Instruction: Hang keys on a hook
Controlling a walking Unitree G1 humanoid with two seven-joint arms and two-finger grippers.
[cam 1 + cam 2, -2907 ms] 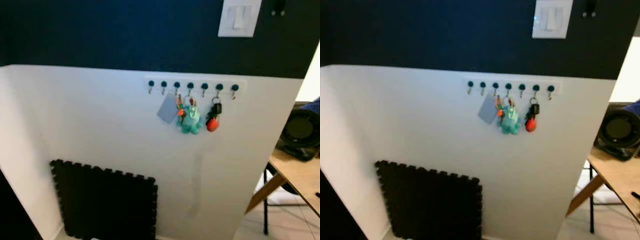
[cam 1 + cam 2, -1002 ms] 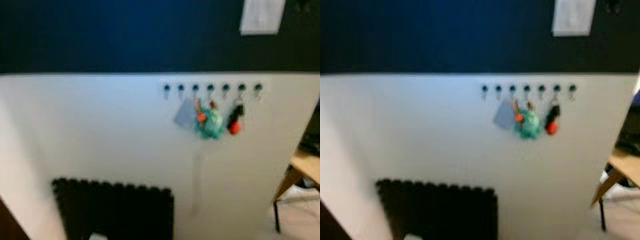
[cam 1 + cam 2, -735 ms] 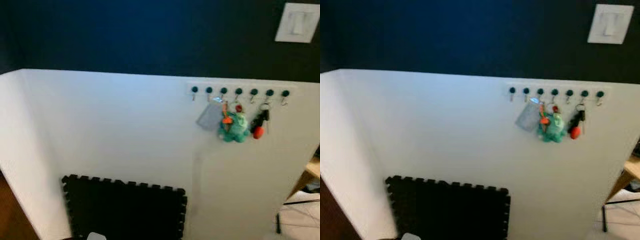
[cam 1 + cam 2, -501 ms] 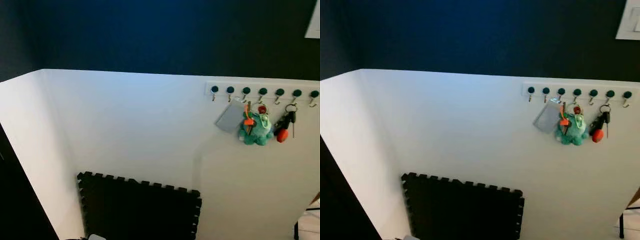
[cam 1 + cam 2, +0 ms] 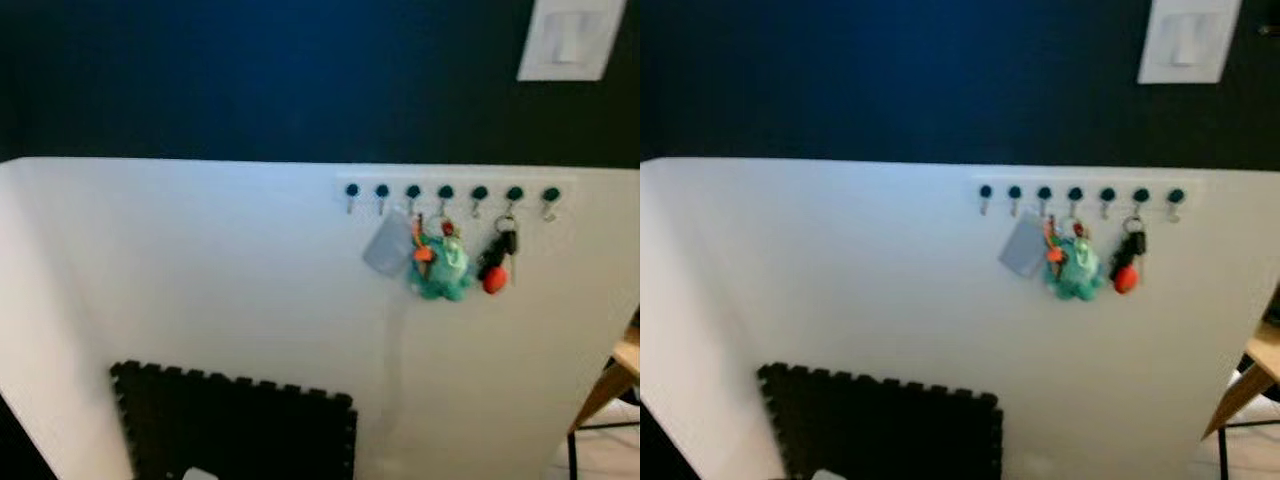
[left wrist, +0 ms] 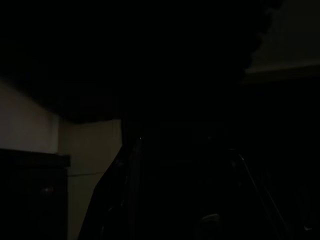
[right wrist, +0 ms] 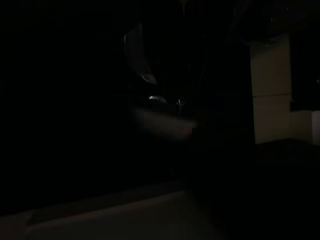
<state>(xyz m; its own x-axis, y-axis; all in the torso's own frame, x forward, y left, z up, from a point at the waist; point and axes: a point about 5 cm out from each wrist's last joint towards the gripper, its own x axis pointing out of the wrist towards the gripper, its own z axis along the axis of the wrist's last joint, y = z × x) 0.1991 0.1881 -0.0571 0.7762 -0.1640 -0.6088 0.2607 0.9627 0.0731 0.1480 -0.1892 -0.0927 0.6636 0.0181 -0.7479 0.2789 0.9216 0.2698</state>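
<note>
A white hook rail (image 5: 450, 191) with several teal-capped hooks is fixed high on the white lower wall, right of centre. A grey tag (image 5: 386, 245), a teal plush keychain (image 5: 443, 268) with an orange piece and a black key fob with a red ball (image 5: 495, 268) hang from it. The two leftmost hooks (image 5: 352, 192) and the rightmost hook (image 5: 550, 197) are bare. My left gripper (image 6: 180, 200) and my right gripper (image 7: 165, 100) hang low in the dark, and I make out only faint outlines.
A white light switch (image 5: 570, 38) sits on the dark blue upper wall, above the rail. A black foam mat (image 5: 235, 430) leans against the wall near the floor. A wooden table corner (image 5: 620, 375) juts in at the right edge.
The camera has swung, so the rail that sat near the right edge half a second ago is nearer the centre now. The hanging items are unchanged.
</note>
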